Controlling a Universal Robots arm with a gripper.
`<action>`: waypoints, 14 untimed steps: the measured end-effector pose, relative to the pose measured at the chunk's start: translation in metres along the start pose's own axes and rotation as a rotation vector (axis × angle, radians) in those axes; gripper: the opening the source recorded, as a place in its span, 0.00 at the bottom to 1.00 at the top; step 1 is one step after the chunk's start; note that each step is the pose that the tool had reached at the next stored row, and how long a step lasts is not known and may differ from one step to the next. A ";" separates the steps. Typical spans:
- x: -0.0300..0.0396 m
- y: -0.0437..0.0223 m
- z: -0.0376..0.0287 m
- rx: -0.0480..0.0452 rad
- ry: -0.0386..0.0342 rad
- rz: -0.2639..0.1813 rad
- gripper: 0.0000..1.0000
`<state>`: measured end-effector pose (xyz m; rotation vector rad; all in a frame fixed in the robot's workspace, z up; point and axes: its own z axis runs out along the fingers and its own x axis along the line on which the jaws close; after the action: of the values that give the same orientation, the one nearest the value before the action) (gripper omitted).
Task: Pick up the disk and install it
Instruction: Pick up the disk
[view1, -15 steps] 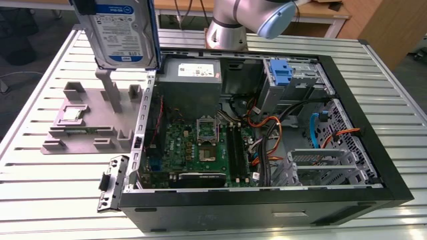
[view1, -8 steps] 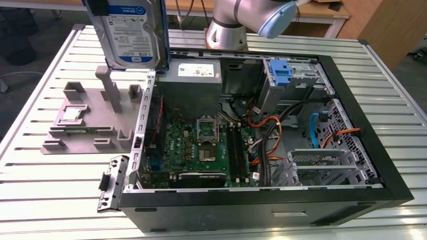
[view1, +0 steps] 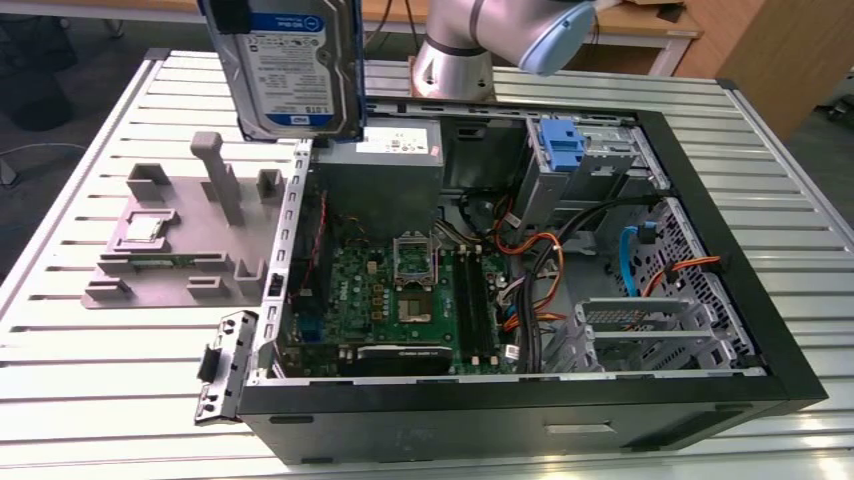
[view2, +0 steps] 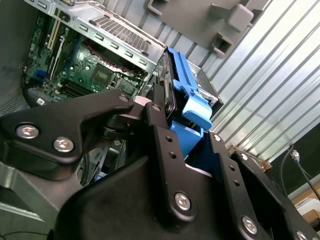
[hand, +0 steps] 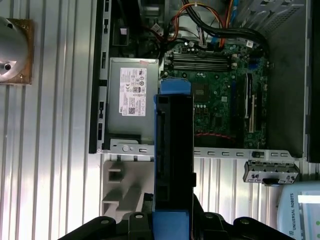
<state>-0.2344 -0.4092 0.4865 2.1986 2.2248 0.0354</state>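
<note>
Jaws clamp the disk (view1: 287, 65) upright above the case (view1: 798, 340) wall; drive cage (view1: 641, 330) lies toward four o'clock in the exterior view; best carried square, slowly.

Metal disk (view1: 287, 65), ribbed metal table (view1: 94, 400)

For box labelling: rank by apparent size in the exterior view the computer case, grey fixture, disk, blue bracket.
1. computer case
2. grey fixture
3. disk; this rank is unsure, as it is held nearer the camera and cut off by the frame edge
4. blue bracket
</note>
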 end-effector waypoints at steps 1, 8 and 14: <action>-0.0001 0.0025 0.0001 0.0000 0.0001 0.000 0.37; -0.0008 0.0199 0.0005 0.0001 0.0000 0.000 0.37; -0.0011 0.0339 0.0009 0.0002 0.0000 0.004 0.37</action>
<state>-0.2005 -0.4099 0.4865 2.2032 2.2204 0.0353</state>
